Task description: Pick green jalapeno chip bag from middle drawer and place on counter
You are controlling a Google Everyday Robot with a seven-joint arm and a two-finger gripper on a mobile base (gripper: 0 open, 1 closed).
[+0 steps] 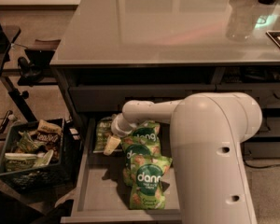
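The middle drawer (100, 190) is pulled open below the counter (168, 27), a glossy grey top. The green jalapeno chip bag (101, 132), dull yellowish-green and flat, lies at the drawer's back left corner. My gripper (111, 144) reaches down from the white arm and sits right over the bag's right edge, touching or nearly touching it. The arm's big white body hides the right part of the drawer.
Three bright green "dang" bags (146, 186) lie in a row down the drawer, right of the gripper. A black crate (35, 153) full of snacks stands on the floor at the left. A black object (240, 17) stands on the counter's far right.
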